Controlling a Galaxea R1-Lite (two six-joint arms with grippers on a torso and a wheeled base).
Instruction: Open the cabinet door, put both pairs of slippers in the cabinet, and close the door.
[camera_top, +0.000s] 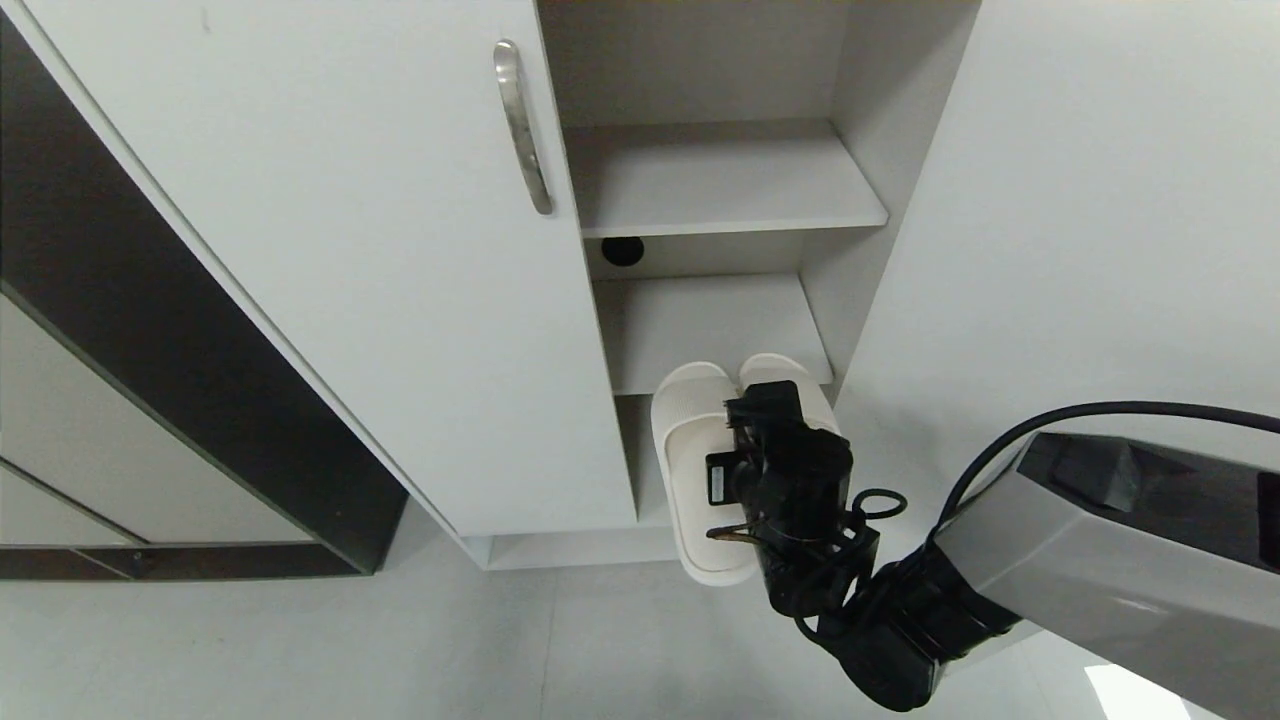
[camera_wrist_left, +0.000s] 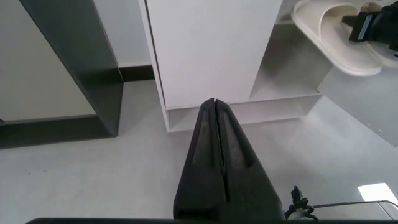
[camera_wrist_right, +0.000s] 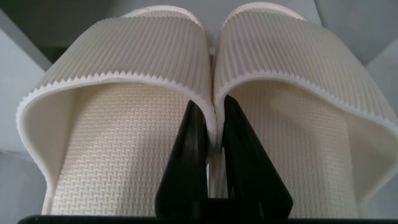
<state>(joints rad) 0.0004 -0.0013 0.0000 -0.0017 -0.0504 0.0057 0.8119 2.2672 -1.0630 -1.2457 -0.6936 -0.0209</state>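
Your right fingers clamp the slippers before the open cabinet. Your left fingers are clenched, empty.

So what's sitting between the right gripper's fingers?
The right gripper pinches the touching inner edges of both white slippers; the right wrist view shows it.

No legible text, small label on right hand unreadable

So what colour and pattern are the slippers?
Cream-white slippers, with finely ribbed straps and crosshatched insoles; clearest in the right wrist view.
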